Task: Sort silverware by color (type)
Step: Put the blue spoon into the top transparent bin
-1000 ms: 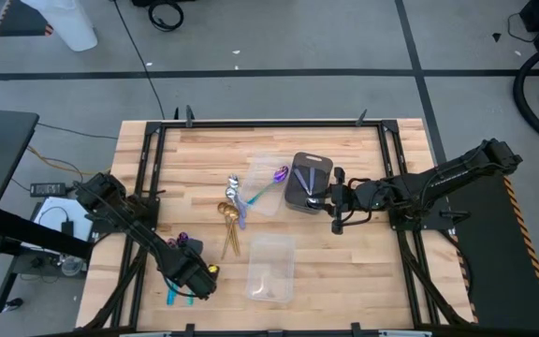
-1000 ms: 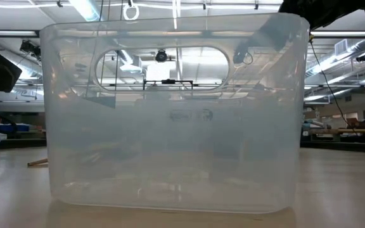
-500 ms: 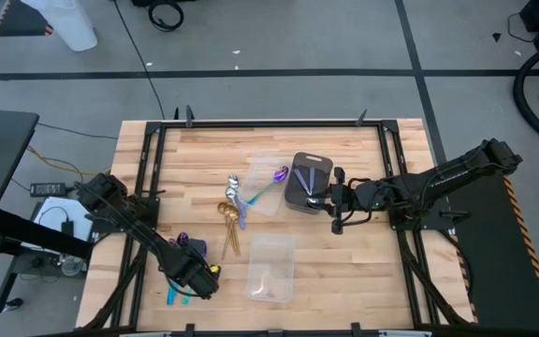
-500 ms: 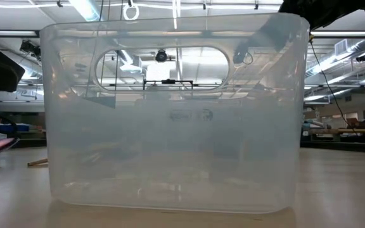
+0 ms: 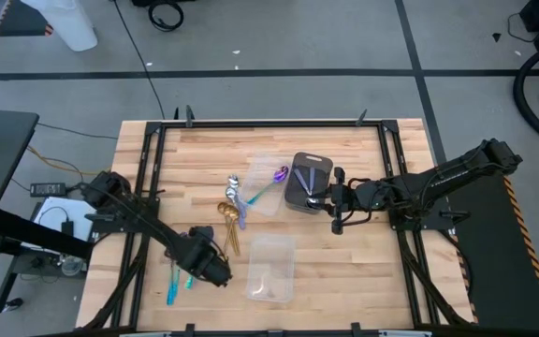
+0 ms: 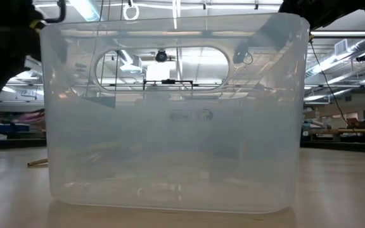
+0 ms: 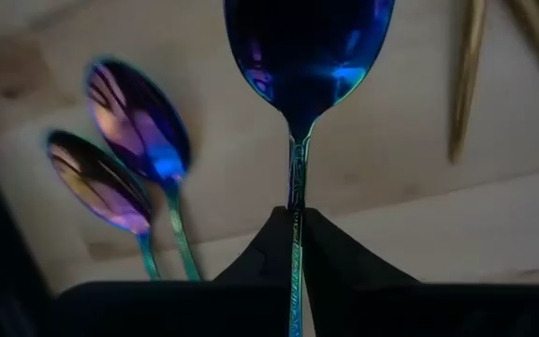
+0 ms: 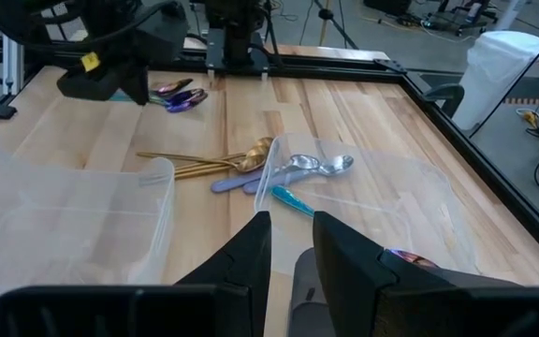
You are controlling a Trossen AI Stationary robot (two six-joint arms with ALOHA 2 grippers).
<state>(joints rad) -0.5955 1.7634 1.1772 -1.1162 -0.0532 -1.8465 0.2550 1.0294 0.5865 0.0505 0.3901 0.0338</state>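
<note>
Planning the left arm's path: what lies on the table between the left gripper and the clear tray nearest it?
Bare wood, by the high view. The left gripper, shut on a purple-blue spoon, sits just beside the near clear tray; the gold spoons lie farther back.

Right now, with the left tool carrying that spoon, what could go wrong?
1. The left tool pinches the purple-blue spoon by its thin handle alone, bowl far out; it could pivot or slip in transit.
2. Two more purple-blue spoons lie just beside the carried one; a low pass might knock them.
3. The near clear tray is close beside the left tool; a swing could nudge it.
</note>
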